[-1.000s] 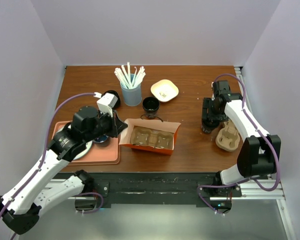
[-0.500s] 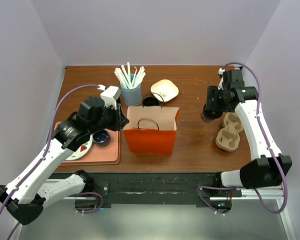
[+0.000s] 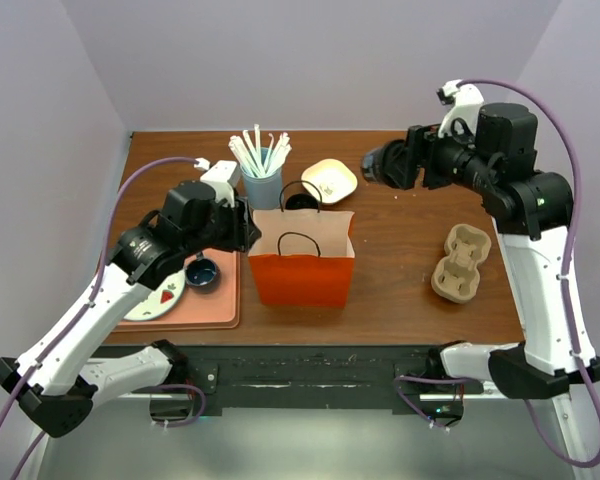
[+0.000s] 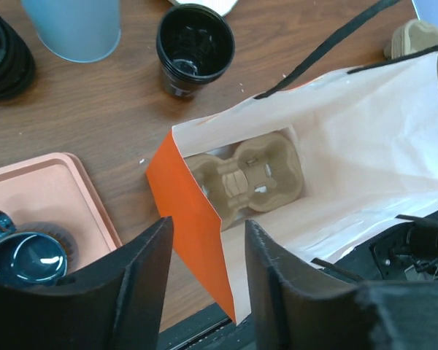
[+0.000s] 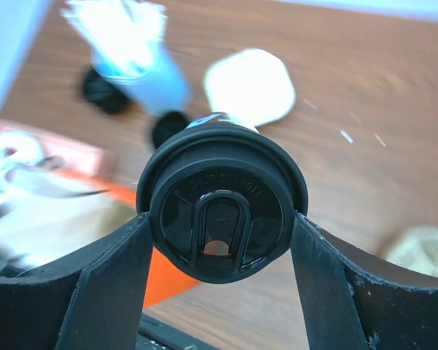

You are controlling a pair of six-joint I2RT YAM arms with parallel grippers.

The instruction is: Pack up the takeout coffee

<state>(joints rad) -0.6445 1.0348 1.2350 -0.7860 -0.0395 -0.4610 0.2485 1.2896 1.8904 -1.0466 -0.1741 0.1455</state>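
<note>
Raised off table [image 3: 400, 290]: takeout coffee [image 3: 378, 164]; lid [image 5: 220, 211] lettering illegible.

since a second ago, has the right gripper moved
Yes. The right gripper, holding the takeout coffee, went from beside the cardboard carrier leftward and away, toward the cream dish.

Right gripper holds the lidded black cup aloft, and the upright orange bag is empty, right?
Not empty: the left wrist view shows a cardboard cup carrier inside the orange bag. The right gripper does hold the lidded black cup aloft.
</note>
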